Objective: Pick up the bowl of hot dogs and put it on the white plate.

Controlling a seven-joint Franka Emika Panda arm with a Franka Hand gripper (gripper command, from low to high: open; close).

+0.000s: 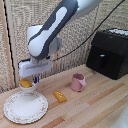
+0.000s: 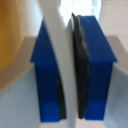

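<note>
The small white hot dog bowl [image 1: 27, 90] with orange-yellow hot dogs [image 1: 25, 83] inside is held over the far part of the large white plate [image 1: 20, 111], at the exterior view's left. The gripper [image 1: 35, 79] is shut on the bowl's rim. In the wrist view the two blue fingers [image 2: 47, 75] pinch the thin white bowl wall [image 2: 64, 65] between their dark pads, with the orange food blurred beside it. I cannot tell whether the bowl's foot touches the plate.
A lone orange-yellow bread-like piece [image 1: 60, 96] lies on the wooden table [image 1: 95, 107] beside the plate. A pink mug [image 1: 78, 82] stands further to the exterior view's right. A black appliance [image 1: 111, 52] sits at the back right.
</note>
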